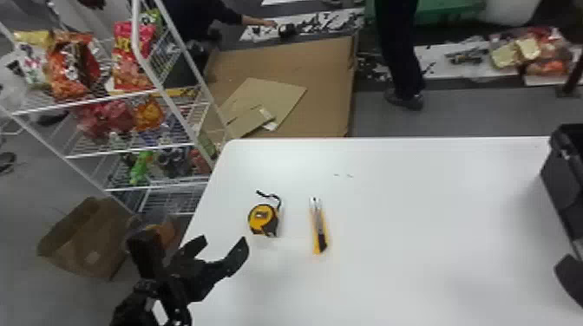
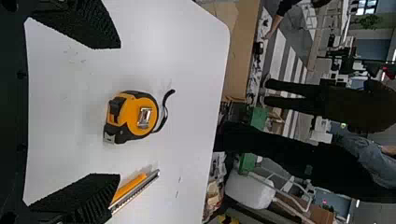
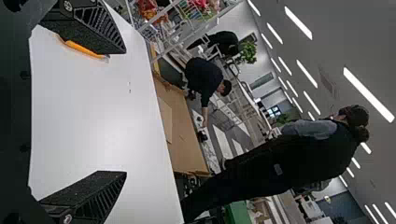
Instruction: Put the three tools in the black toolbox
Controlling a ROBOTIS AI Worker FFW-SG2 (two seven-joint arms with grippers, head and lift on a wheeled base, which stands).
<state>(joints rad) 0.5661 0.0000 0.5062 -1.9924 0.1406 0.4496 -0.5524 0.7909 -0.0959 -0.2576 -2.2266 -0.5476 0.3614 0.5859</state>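
Note:
My left gripper [image 1: 223, 243] is open at the table's left side, just short of the yellow and black tape measure [image 1: 263, 219]. In the left wrist view, the tape measure [image 2: 135, 116] lies beyond the parted fingers of the left gripper [image 2: 119, 111], its black strap curling away. A yellow utility knife [image 1: 319, 232] rests on the table right of the tape measure. The black toolbox [image 1: 564, 173] is cut off by the head view's right edge. Below it, part of my right gripper [image 1: 570, 277] shows; in its wrist view the right gripper [image 3: 124, 112] stands open, nothing between its fingers.
The white table [image 1: 416, 208] spreads between the knife and the toolbox. Past its left edge stand a wire shelf [image 1: 167, 93] with snack bags and a brown cardboard box [image 1: 82, 242]. Flattened cardboard [image 1: 321, 82] lies on the floor behind the table.

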